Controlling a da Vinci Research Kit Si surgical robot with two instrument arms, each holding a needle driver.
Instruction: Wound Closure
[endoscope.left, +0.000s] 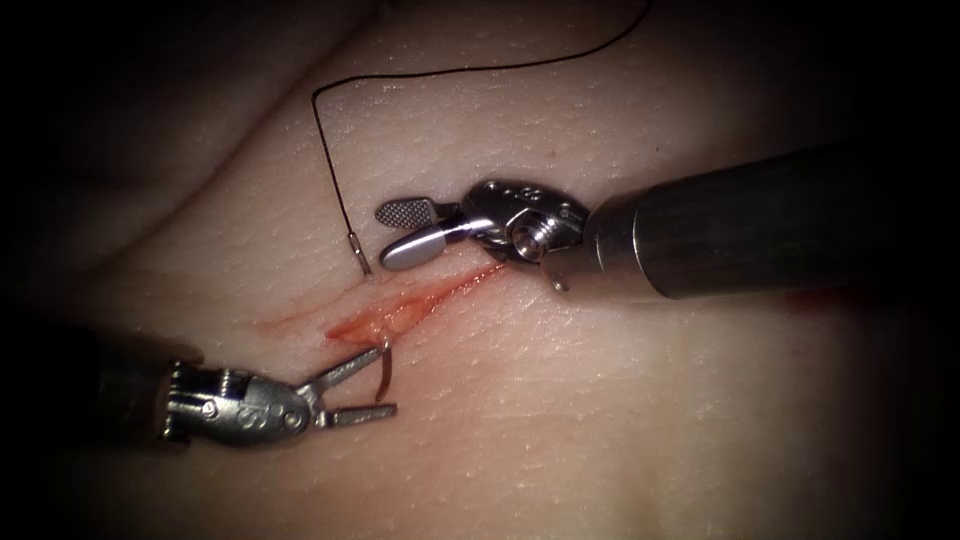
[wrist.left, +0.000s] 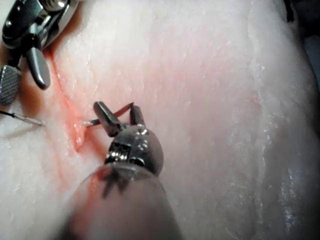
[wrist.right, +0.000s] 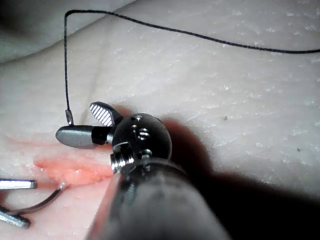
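The cut (endoscope.left: 420, 300) runs slantwise across the tissue (endoscope.left: 620, 400), with red fluid along it. The curved needle (endoscope.left: 383, 375) is in the tissue. Its tail end, with the black thread (endoscope.left: 322, 140) attached, stands on the cut's left side. Its tip end arcs out on the cut's right side. My left tool (endoscope.left: 385, 380) has open jaws on either side of that emerged arc, gripping nothing. My right tool (endoscope.left: 387, 237) hovers open beside the needle's tail and holds nothing. The left wrist view shows the left tool (wrist.left: 115, 106) around the needle (wrist.left: 121, 108); the right wrist view shows the right tool (wrist.right: 75, 121) and thread (wrist.right: 200, 35).
The thread rises from the needle's tail, bends, and trails away over the far tissue. The right tool's dark shaft (endoscope.left: 760, 220) lies across the right of the field. A fold of tissue (endoscope.left: 200, 170) rises at the left.
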